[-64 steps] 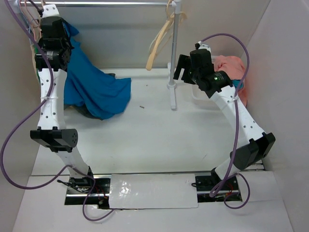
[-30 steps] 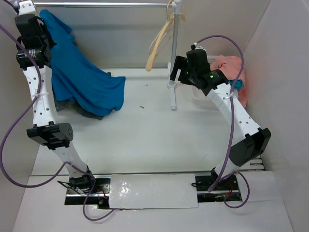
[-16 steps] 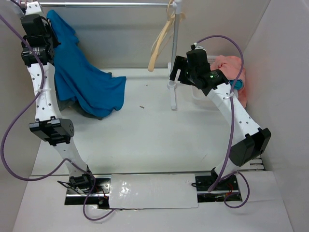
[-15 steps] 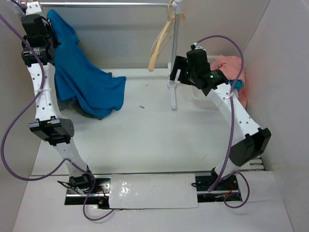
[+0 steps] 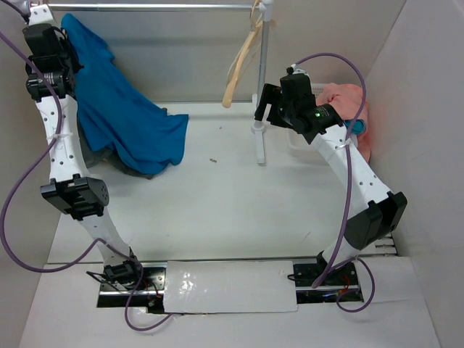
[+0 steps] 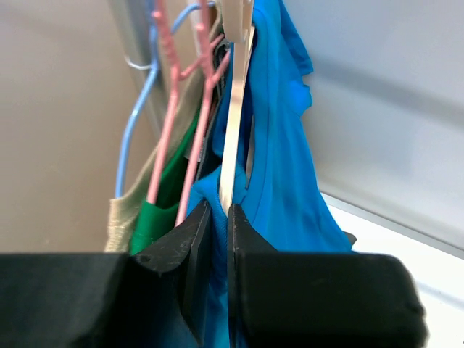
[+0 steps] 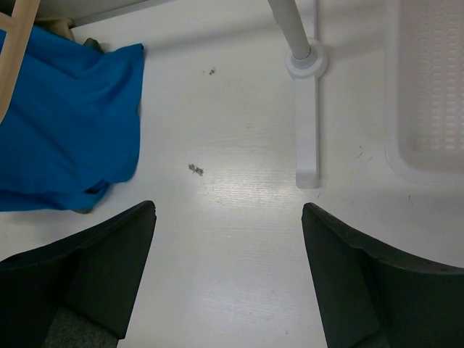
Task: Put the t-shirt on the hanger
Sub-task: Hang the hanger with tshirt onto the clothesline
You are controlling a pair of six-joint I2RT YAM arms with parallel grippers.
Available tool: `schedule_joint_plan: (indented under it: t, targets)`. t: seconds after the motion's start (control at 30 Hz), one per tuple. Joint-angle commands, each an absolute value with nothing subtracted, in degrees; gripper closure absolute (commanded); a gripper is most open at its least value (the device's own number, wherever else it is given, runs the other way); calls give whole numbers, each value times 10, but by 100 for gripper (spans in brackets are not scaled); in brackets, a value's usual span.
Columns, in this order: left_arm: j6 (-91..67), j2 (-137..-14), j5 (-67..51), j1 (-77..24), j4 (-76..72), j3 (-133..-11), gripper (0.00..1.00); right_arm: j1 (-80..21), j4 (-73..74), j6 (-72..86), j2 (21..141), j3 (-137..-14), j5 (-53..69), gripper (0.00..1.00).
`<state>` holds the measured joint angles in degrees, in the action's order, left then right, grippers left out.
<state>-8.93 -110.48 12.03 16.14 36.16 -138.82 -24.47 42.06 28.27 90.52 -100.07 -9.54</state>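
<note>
The royal-blue t-shirt (image 5: pixel 116 101) hangs from the rail's far-left end and its lower part rests on the table. In the left wrist view it (image 6: pixel 286 145) drapes over a pale tan hanger (image 6: pixel 235 109) that stands upright. My left gripper (image 5: pixel 58 32) is raised up by the rail. Its jaws (image 6: pixel 220 210) are shut on the hanger's bar and the shirt's collar. My right gripper (image 5: pixel 262 101) is open and empty above the table beside the stand pole. It looks down on bare table (image 7: pixel 228 217) and the shirt's hem (image 7: pixel 65 130).
Pink wire hangers (image 6: pixel 170 109), a blue wire hanger (image 6: pixel 138 123) and green cloth (image 6: pixel 156 217) hang left of the shirt. A cream hanger (image 5: pixel 239 65) hangs by the white stand pole (image 5: pixel 261 87). A dark grey shirt (image 5: pixel 123 165), a white basket (image 7: pixel 428 87) and salmon-pink cloth (image 5: pixel 348 101) are around.
My left gripper has moved left toward the rail's end, taking the shirt's top with it. The right arm shifted slightly, then held still.
</note>
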Motion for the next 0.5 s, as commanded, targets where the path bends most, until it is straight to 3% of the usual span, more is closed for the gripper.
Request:
schedule_joint_plan:
  t: [0.0,0.27,0.4,0.43,0.47]
  targets:
    - [-81,-1085,133,180,358,-1383,100,-241,415,285,907,-1007,-91,11]
    - [-87,-1069,113,180,368,-1383,99,-241,410,285,901,-1002,-86,11]
    - [-94,-1020,64,180,368,-1346,57,-241,410,285,901,-997,-86,11]
    - [-94,-996,56,180,357,-1329,35,-241,410,285,901,-997,-86,10]
    - [-94,-996,56,180,357,-1323,35,-241,410,285,901,-997,-86,10]
